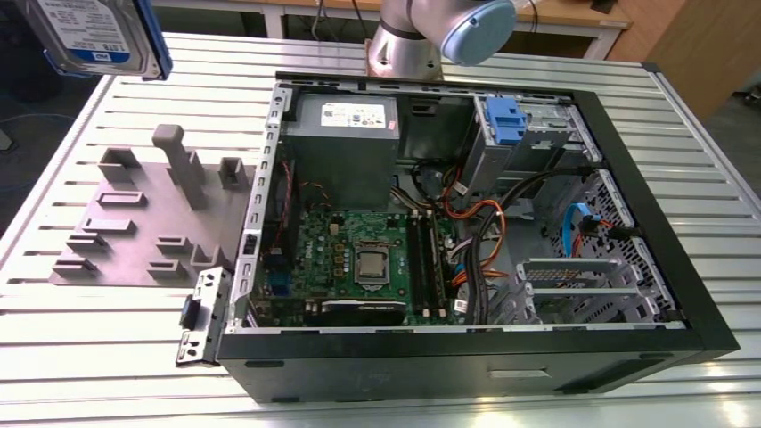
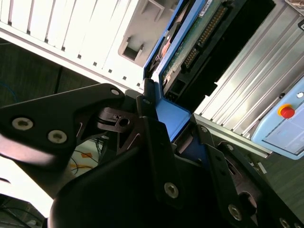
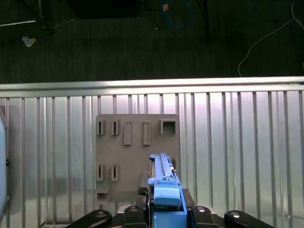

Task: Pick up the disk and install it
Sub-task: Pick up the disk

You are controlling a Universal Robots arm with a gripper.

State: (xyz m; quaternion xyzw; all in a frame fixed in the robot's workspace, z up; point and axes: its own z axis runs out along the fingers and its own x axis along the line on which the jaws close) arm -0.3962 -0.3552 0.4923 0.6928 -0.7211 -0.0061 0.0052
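Observation:
The disk (image 1: 102,36), a silver drive with a white-and-blue label and a blue carrier frame, hangs in the air at the exterior view's upper left. It is off the table, above and behind the grey fixture plate (image 1: 155,214). In both wrist views my gripper (image 2: 171,113) (image 3: 166,210) is shut on the disk's blue frame (image 2: 173,118), one black finger (image 2: 154,137) on each side. In the first wrist view the disk (image 3: 164,185) is seen edge-on over the fixture plate (image 3: 137,142). The disk's green circuit board (image 2: 190,47) faces the second wrist camera.
An open computer case (image 1: 666,205) lies on the slatted metal table (image 1: 714,134), to the exterior view's right of the fixture. Inside are a grey power-supply box (image 1: 345,120), a motherboard (image 1: 356,259), cables, and a drive cage with a blue latch (image 1: 505,120). The arm's base (image 1: 405,45) stands behind the case.

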